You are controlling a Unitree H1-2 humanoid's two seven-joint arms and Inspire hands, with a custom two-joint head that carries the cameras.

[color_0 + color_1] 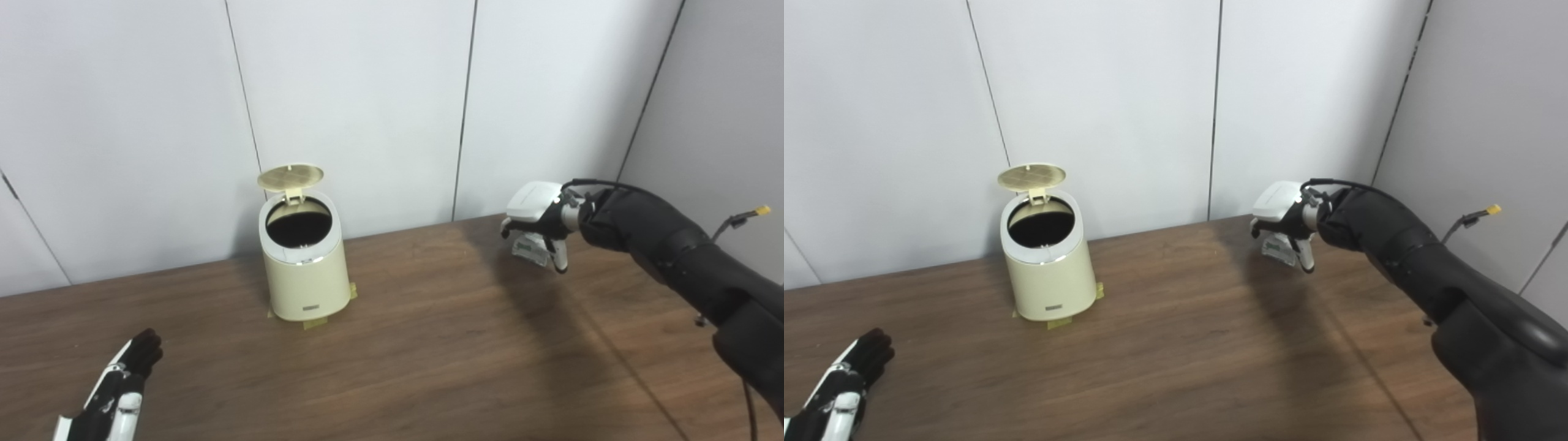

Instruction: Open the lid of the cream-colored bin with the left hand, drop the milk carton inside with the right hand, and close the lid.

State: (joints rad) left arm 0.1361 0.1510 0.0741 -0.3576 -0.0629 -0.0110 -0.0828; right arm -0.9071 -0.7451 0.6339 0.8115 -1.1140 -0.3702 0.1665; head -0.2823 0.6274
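The cream-colored bin (305, 263) stands toward the back of the wooden surface (429, 343) with strips of tape at its base, likely to keep it from shifting, and its lid (290, 176) is tipped up on its hinge, leaving the dark mouth clear for a drop. The right hand (542, 223) hangs well to the right of the bin, fingers curled down around the milk carton (530, 250), which still sits on the surface. The right arm reaches in extended. The left hand (125, 380) hovers above the surface near the front edge, fingers straight, holding nothing.
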